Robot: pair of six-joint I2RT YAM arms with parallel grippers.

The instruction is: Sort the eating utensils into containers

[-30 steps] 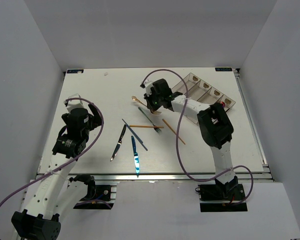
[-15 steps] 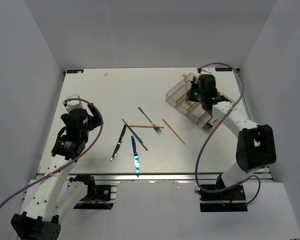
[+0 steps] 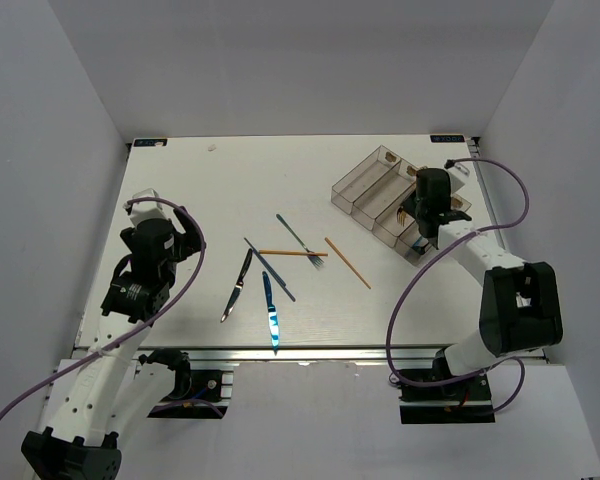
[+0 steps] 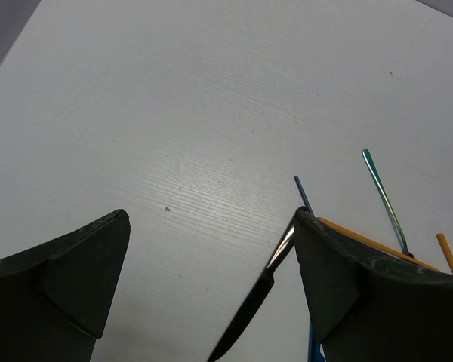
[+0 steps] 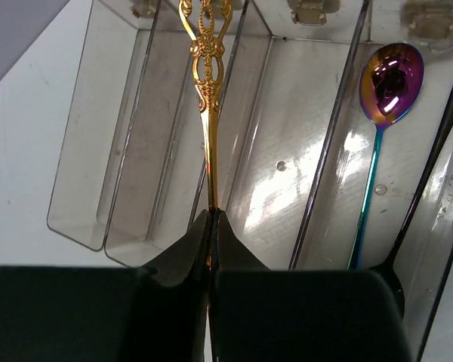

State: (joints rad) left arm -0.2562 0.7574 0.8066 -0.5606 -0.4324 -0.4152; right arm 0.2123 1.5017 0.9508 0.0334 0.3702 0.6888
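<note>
Over the tray (image 5: 69, 173), the right gripper (image 5: 211, 216) pinches a gold utensil (image 5: 206, 90) by one end above a divider (image 5: 235, 60); released here, it could straddle the wall or drop into the wrong slot. Meanwhile the left gripper (image 4: 210, 219) gapes empty.

Gold filigree handle (image 5: 206, 83), purple-iridescent spoon (image 5: 393, 73) (teal stem), smoky-grey tray (image 5: 75, 173), blue knife (image 3: 271, 315), orange chopstick (image 3: 347, 262), white counter (image 3: 180, 190)
</note>
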